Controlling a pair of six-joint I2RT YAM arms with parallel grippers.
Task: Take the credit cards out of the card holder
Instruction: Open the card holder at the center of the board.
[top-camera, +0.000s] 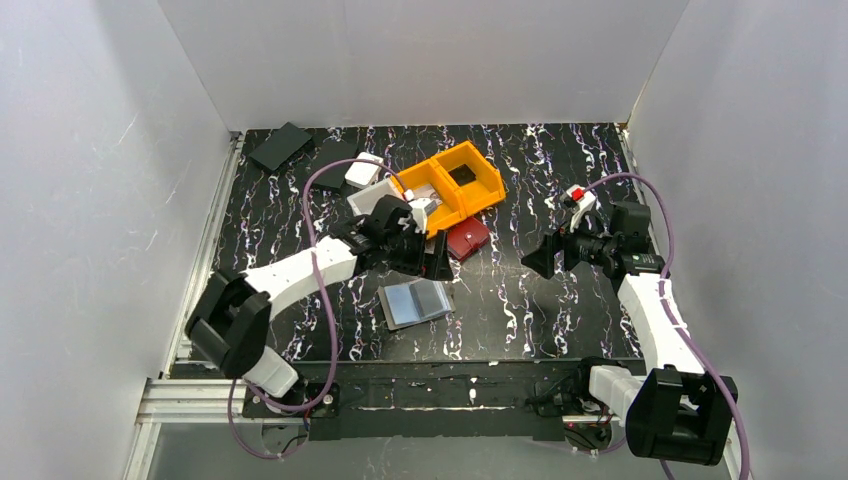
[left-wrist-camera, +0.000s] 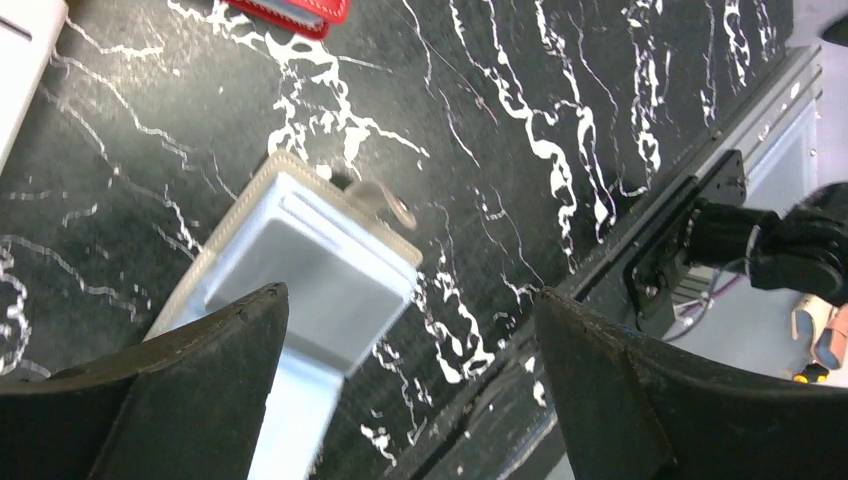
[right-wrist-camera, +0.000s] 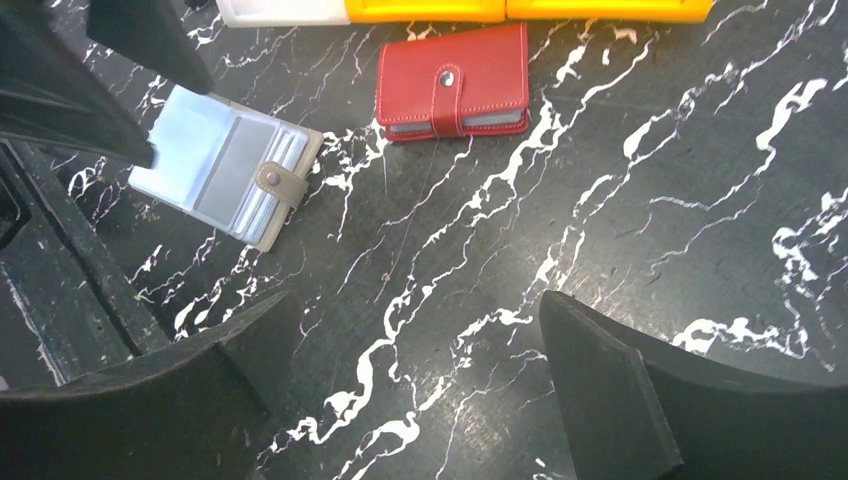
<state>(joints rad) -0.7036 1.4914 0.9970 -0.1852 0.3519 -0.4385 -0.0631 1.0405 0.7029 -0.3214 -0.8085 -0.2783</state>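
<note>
The card holder (top-camera: 415, 302) lies open on the black marbled table, beige with a snap tab and clear sleeves. In the sleeves show pale blue-grey sheets (right-wrist-camera: 215, 160); I cannot make out separate credit cards. My left gripper (top-camera: 430, 258) hovers just behind the holder, open, with nothing between its fingers. In the left wrist view the holder (left-wrist-camera: 300, 260) reaches under the left finger, and the left gripper (left-wrist-camera: 410, 292) is apart from it. My right gripper (top-camera: 533, 262) hangs open over bare table to the right. The right wrist view shows the right gripper (right-wrist-camera: 415, 297) empty and the holder (right-wrist-camera: 225, 165) at upper left.
A shut red snap wallet (top-camera: 467, 238) lies between the holder and the orange bins (top-camera: 460, 180). A white box (top-camera: 372, 195) stands by the bins. Flat black items (top-camera: 280, 145) and a small white box (top-camera: 362, 170) sit at back left. A red-and-white piece (top-camera: 577, 197) is part of my right arm.
</note>
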